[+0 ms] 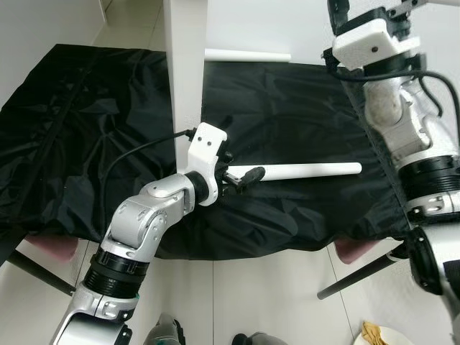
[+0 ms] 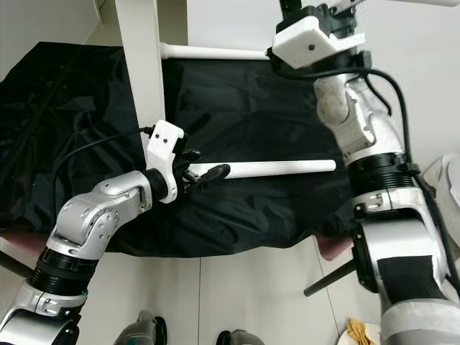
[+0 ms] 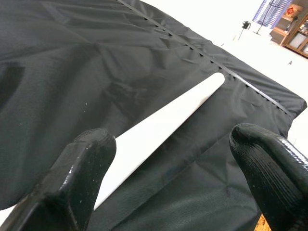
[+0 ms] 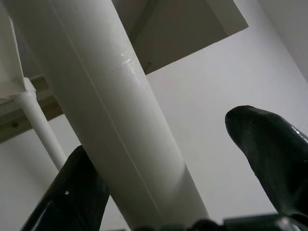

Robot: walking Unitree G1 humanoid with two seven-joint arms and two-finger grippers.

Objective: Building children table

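A white table leg [image 1: 309, 171] joined to an upright panel reaches over the black cloth [image 1: 108, 129]. My left gripper [image 1: 244, 175] is down at its near end, open, with one of the fingers [image 3: 89, 161] close beside the leg [image 3: 163, 122] and the other well apart from it. My right arm [image 2: 359, 122] reaches up at the far right. There its gripper [image 4: 178, 159] stands open around a thick white leg [image 4: 110, 101]; one finger [image 4: 79, 195] touches it, the other stands off. A thinner leg [image 4: 41, 127] is joined to the white table frame behind.
A tall white upright panel [image 1: 188, 65] stands just behind my left wrist. Another white leg [image 1: 248, 55] lies at the cloth's far edge. Dark rods [image 1: 359, 277] slant over the white tiled floor [image 1: 266, 295] in front. A plate [image 1: 381, 336] sits at the bottom right.
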